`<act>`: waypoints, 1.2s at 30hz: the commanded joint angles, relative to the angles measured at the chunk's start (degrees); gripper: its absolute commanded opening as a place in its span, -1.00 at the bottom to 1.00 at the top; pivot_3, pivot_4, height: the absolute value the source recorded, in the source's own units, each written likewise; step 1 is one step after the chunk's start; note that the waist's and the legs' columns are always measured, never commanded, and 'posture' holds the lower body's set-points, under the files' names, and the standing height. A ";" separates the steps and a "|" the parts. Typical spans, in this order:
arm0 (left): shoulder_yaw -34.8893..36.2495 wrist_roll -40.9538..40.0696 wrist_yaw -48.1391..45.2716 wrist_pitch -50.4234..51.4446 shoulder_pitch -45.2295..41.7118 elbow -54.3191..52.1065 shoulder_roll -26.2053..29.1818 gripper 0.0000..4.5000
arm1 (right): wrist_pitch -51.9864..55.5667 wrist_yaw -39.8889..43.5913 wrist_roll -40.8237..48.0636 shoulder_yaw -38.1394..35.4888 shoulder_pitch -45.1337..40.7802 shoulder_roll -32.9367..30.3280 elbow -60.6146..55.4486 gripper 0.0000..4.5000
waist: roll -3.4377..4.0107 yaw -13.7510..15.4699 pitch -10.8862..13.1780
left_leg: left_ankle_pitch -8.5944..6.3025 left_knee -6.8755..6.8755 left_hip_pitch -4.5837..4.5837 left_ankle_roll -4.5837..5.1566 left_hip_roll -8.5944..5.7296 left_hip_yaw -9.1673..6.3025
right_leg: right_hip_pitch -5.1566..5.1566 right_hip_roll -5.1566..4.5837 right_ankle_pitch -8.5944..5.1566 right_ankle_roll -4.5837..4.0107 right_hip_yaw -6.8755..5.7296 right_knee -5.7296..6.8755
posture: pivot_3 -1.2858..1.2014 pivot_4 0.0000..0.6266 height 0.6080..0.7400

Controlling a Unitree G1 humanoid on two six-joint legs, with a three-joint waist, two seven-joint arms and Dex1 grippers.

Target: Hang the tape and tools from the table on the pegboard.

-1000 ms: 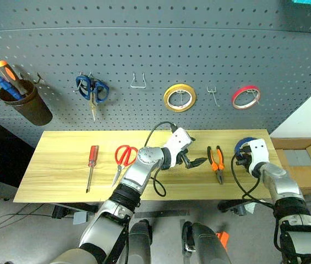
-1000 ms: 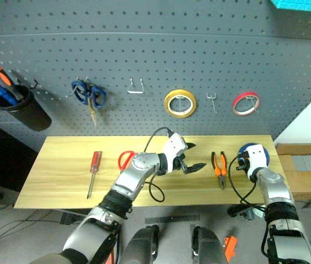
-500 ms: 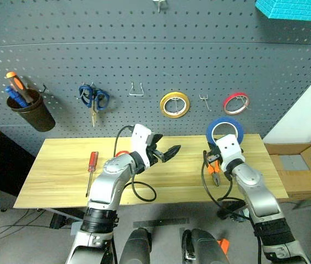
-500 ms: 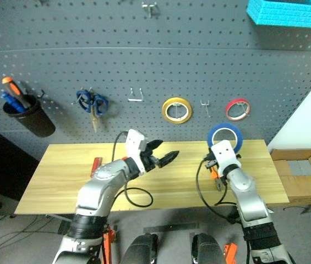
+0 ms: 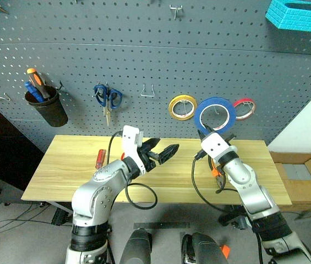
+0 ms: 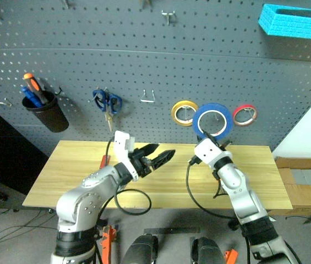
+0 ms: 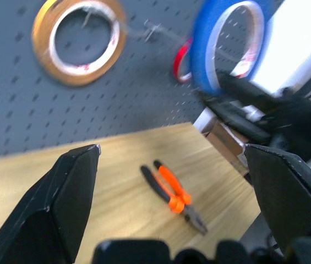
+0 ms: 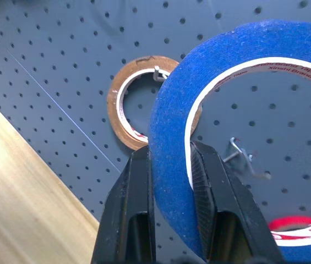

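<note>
The right gripper [image 8: 169, 181] pinches the rim of the blue tape roll [image 5: 215, 114], one finger inside the ring and one outside, holding it upright in front of the pegboard [image 5: 144, 60]. The roll sits between the yellow tape roll [image 5: 182, 106] and the thin red tape roll [image 5: 245, 108], just in front of a small metal hook [image 8: 239, 152]. Print on the white inner core of the blue roll is only partly readable.

The left gripper [image 5: 163, 152] hovers over the table [image 5: 61, 170] with its fingers spread wide and nothing between them.

The orange-and-black pliers [image 7: 174, 196] lie flat on the table's right part. A red-handled screwdriver [image 5: 99, 158] lies left of the left arm. Blue-handled scissors [image 5: 108, 97] and a dark cup of screwdrivers [image 5: 48, 107] hang on the pegboard's left side.
</note>
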 commanded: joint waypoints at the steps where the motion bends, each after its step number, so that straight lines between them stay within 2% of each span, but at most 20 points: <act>1: -1.21 -1.31 -0.83 -1.37 -2.44 1.78 -0.10 1.00 | -2.82 1.52 3.09 -2.51 -4.20 0.29 6.13 -0.84 | 0.00 -0.03 -0.01 | 0.00 -0.04 -0.01 0.00 0.00 0.00 | -0.02 0.01 -0.01 -0.02 0.02 0.00 | 0.18 -0.72 1.00; 7: -2.68 -0.09 -2.15 -4.09 -6.50 7.01 0.43 1.00 | -3.30 7.21 7.39 -3.41 -11.59 0.56 18.07 -0.84 | 0.00 -0.13 -0.01 | 0.00 -0.01 -0.02 0.00 0.00 0.02 | -0.04 0.03 -0.01 -0.03 0.03 0.07 | 0.18 -0.71 1.00; 12: -3.10 -0.34 -1.85 -5.31 -7.84 8.33 0.27 1.00 | -2.12 7.71 9.66 -5.16 -12.75 0.76 20.30 -0.84 | 0.00 -0.11 -0.01 | 0.00 0.00 0.00 0.00 0.01 0.01 | -0.03 0.03 -0.01 -0.04 0.06 0.11 | 0.18 -0.70 1.00; 19: -3.44 -0.28 -2.15 -6.08 -6.86 8.47 0.89 1.00 | -0.19 7.64 10.27 -5.31 -9.52 1.36 16.07 0.19 | 0.01 -0.13 -0.01 | 0.00 0.00 0.01 0.00 0.02 0.02 | -0.03 0.02 -0.01 -0.04 0.09 0.13 | 0.17 -0.68 1.00; 25: -4.86 -0.38 -3.33 -5.53 -2.15 6.52 2.95 1.00 | 6.02 7.14 10.34 -6.10 -3.03 1.59 6.28 0.99 | 0.02 -0.21 -0.01 | 0.00 -0.01 0.02 0.00 0.02 0.04 | -0.04 0.02 -0.02 -0.05 0.15 0.14 | 0.16 -0.63 1.00; 28: -5.11 -0.62 -3.12 -5.46 0.32 5.37 3.81 1.00 | 11.36 7.86 10.99 -6.44 0.84 1.64 0.11 0.99 | 0.02 -0.21 -0.01 | -0.01 -0.01 0.00 0.00 0.04 0.02 | -0.06 0.01 -0.03 -0.07 0.16 0.13 | 0.16 -0.61 1.00; 31: -8.39 1.70 -4.16 -6.33 5.19 3.50 6.61 1.00 | 26.17 9.81 13.57 -6.57 3.68 2.63 -6.90 0.99 | 0.03 -0.35 -0.01 | -0.01 -0.02 0.02 -0.01 0.09 0.01 | -0.06 0.01 -0.09 -0.17 0.17 0.14 | 0.15 -0.53 1.00; 36: -12.55 4.01 -4.34 -7.86 8.09 3.80 7.91 1.00 | 45.15 11.44 19.06 -7.87 0.01 5.94 -7.97 0.99 | 0.09 -1.27 0.14 | -0.01 -0.01 0.07 -0.01 0.18 -0.01 | -0.07 -0.08 -0.27 -0.48 0.17 0.20 | 0.14 -0.39 1.00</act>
